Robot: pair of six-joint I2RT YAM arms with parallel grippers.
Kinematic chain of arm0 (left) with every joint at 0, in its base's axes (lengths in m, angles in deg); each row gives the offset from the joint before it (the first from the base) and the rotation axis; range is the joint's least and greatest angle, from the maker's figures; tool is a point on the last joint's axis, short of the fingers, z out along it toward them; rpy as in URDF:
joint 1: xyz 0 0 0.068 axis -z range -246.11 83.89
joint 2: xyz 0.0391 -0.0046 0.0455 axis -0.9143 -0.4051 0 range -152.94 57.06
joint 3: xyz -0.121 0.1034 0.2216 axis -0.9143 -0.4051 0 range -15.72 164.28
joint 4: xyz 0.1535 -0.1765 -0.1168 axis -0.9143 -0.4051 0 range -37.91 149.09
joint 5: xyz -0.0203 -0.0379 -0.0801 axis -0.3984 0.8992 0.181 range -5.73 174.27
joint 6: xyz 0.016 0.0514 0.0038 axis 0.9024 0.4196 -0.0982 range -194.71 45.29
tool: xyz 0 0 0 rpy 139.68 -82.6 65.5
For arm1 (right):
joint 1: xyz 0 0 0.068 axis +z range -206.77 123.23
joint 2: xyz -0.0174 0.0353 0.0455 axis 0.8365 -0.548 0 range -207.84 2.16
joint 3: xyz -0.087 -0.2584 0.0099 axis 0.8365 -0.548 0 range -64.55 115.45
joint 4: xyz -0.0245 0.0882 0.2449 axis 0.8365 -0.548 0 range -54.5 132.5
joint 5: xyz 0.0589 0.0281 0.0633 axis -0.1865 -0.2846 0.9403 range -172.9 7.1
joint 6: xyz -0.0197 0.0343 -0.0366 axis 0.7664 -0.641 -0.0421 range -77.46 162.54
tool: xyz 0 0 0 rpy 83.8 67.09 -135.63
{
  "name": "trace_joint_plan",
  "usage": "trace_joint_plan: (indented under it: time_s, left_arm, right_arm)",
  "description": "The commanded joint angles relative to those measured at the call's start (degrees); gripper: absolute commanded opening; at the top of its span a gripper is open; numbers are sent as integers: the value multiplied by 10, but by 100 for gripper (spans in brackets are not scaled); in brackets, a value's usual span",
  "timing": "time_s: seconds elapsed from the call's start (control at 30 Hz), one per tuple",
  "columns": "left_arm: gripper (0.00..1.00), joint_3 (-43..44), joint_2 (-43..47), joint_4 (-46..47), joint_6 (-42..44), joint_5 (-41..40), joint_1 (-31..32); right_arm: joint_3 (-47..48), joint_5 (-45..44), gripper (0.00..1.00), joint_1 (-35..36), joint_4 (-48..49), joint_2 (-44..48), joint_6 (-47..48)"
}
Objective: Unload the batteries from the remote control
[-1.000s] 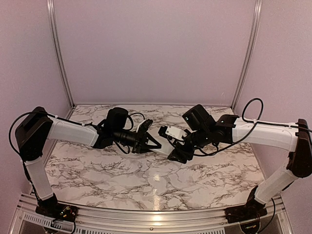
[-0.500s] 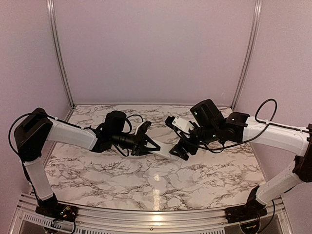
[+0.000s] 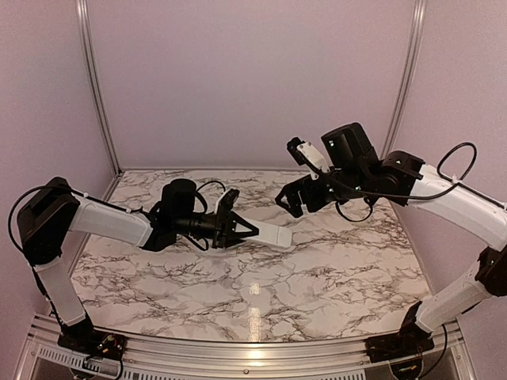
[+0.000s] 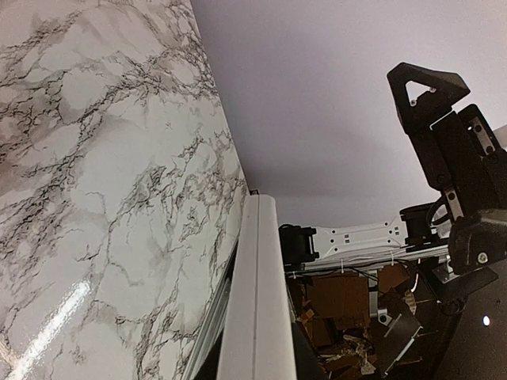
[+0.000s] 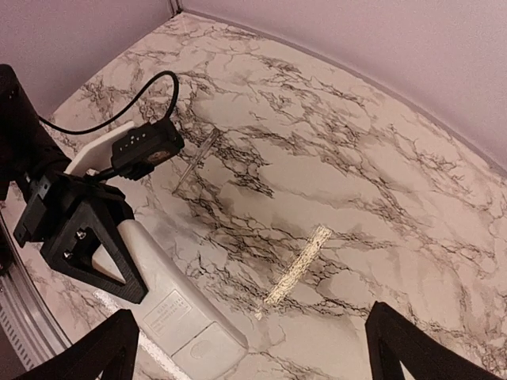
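Marble table [image 3: 341, 269], two arms working over its middle. Left arm [image 3: 111, 218] is lower and reaches in from its side. Right arm [image 3: 444, 198] is raised, up and back toward the rear wall.

Left claw [image 3: 238, 226] is narrow and clamped on one end of the remote control [image 3: 269, 234]. The white body sticks out toward the right arm, well above the table. The free end is clear of the marble.

Right claw [image 3: 293, 198] is spread wide, holds nothing, and sits well clear of the remote. Its wrist camera looks down on the free end.

That view shows a printed label, then what looks like the cover [image 5: 207, 348] on the free end, in place as far as I can tell. The batteries aren't visible, so I assume they're inside. A slim grey reflection [image 5: 194, 162] lies on the table beyond the left claw, with a pale strip [image 5: 297, 265] nearby.

Step as I read it: right claw comes down to get that cover off.
- Line up on the free end, cover face toward the claw.
- Slide along the remote's long axis, don't pry.
- Push gently. The grip is at the far end, so the remote can pivot in the left claw.
- Keep it over the table so loose batteries don't roll off.
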Motion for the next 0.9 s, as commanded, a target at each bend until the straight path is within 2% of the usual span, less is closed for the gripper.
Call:
trace_joint_plan:
  time_s: [0.0,0.17,0.33,0.47,0.57,0.67,0.87]
  left_arm:
    - [0,-3,23,108,-50,-8,-6]
    - [0,-1,17,182,-105,16,-24]
    - [0,2,7,227,-185,41,-39]
    - [0,7,2,256,-231,60,-40]
    - [0,19,-12,290,-273,78,-40]
    - [0,31,-13,283,-299,76,-43]
    - [0,51,1,234,-301,69,-45]
  right_arm:
    - [52,38,98,-36,-51,-23,-124]
    - [75,110,98,-83,-55,-30,-223]
    - [53,217,98,-114,-10,-23,-335]
    - [47,284,99,-114,20,-22,-378]
    - [22,296,98,-114,54,4,-399]
    - [-5,307,98,-114,86,30,-423]
    - [-24,329,95,-113,111,38,-453]
